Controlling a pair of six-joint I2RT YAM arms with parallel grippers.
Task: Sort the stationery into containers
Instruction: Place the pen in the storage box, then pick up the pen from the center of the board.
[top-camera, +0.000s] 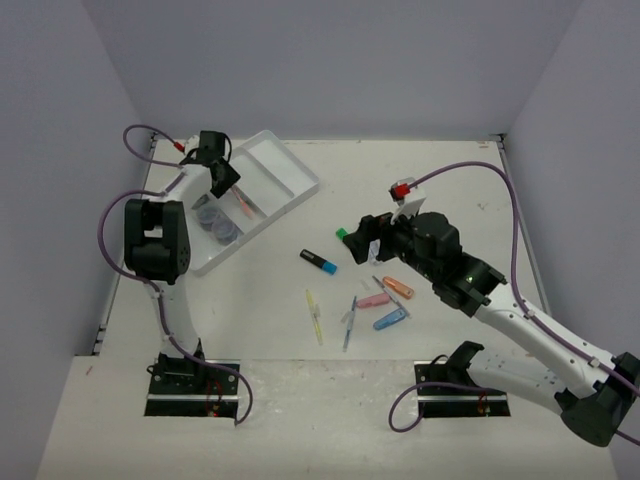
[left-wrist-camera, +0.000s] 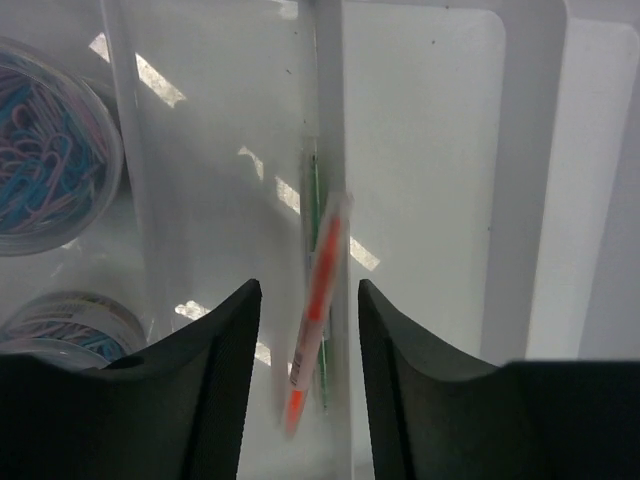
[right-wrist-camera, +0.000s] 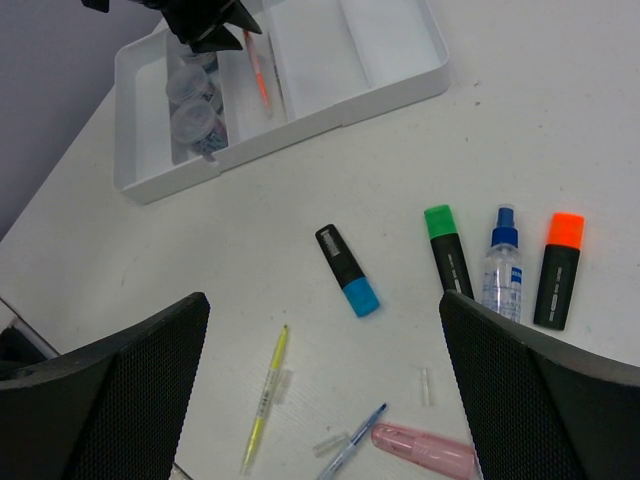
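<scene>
One orange pen (left-wrist-camera: 318, 300) is being shown slanted in a long compartment of the tray (left-wrist-camera: 328, 100), the one beside the jars (left-wrist-camera: 50, 160). It is partly overlapping a green pen (left-wrist-camera: 313, 190) against the divider. The left gripper (left-wrist-camera: 307, 288) is being held right above it with its fingers apart, and no contact is being seen. The pen is blurred, so whether it is settled cannot be told.

It is being judged light, stiff and slim, with a smooth, probably slippery barrel, best pinched across the middle. The barrel is looking pale and translucent, with orange running along it to the tip.

The right gripper (right-wrist-camera: 322, 305) is being held wide apart and empty over the table, where highlighters (right-wrist-camera: 347, 270), a bottle (right-wrist-camera: 502, 265) and thin pens (right-wrist-camera: 265, 395) are lying unsorted.
</scene>
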